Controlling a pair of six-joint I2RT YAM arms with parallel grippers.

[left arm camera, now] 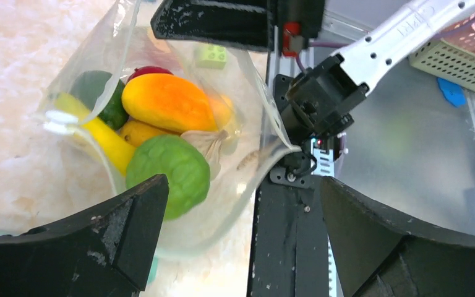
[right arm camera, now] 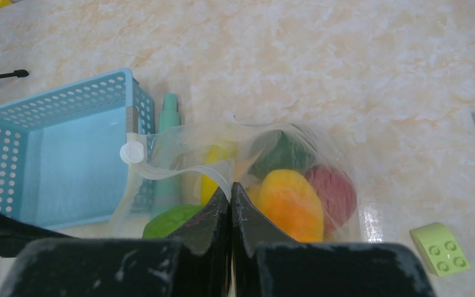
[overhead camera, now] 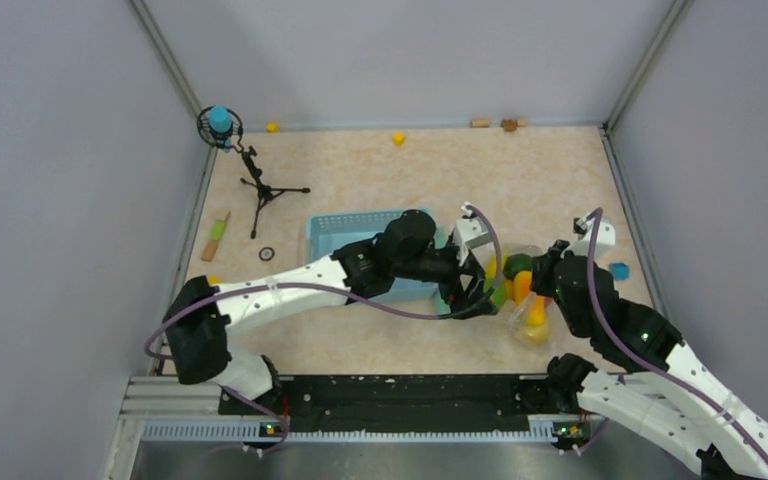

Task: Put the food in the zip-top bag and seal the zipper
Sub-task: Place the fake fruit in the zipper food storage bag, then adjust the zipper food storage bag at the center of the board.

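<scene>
light-blue perforated plastic basket (overhead camera: 345,232): on the beige marbled counter (overhead camera: 380,170), just left of the bag.
left gripper (left arm camera: 241,204): jaws spread wide, holding nothing, facing the bag.
clear soft plastic zip-top bag (right arm camera: 173,145): held up by its rim in the right gripper, between both grippers.
glossy toy food: inside the bag; orange fruit (left arm camera: 170,102), light-green ball (left arm camera: 170,173), yellow banana (left arm camera: 102,136), dark-green piece (left arm camera: 99,96).
thin clear zipper strip (right arm camera: 179,172): curves from its white slider (right arm camera: 131,153) to the right gripper.
right gripper (right arm camera: 231,201): jaws pressed together, pinching that strip.
light-green studded block (right arm camera: 440,247): on the counter, apart, right of the bag.
</scene>
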